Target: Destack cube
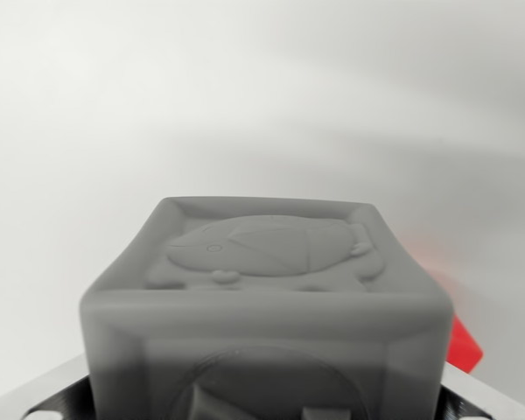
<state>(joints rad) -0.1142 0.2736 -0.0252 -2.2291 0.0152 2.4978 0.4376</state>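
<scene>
Right up against the wrist camera, a grey cube [267, 302] fills the lower middle of the frame, sitting directly in front of the gripper [267, 411] and blurred at its nearest edges. Top face has a raised border and an embossed relief [271, 249], a rounded animal-like shape, maybe a turtle or fish, hard to tell. Near face shows a curved embossed outline, cut off by the bottom edge. Gripper itself is barely visible: only slivers of dark and silver hardware at the bottom corners, one at the wrist view's left [48, 398], one at the wrist view's right [481, 398], flanking the cube's lower sides. Fingertips are not in view, so cannot tell whether the fingers are apart, together, or clamped on the cube. A red object [462, 343] pokes out just behind the cube's lower edge at the wrist view's right, mostly hidden by the cube; only a small corner shows, with a pinkish blur above it. Cannot tell if it touches the cube or lies under it. Surface [245, 96] beyond is plain white and out of focus. No containers visible.
</scene>
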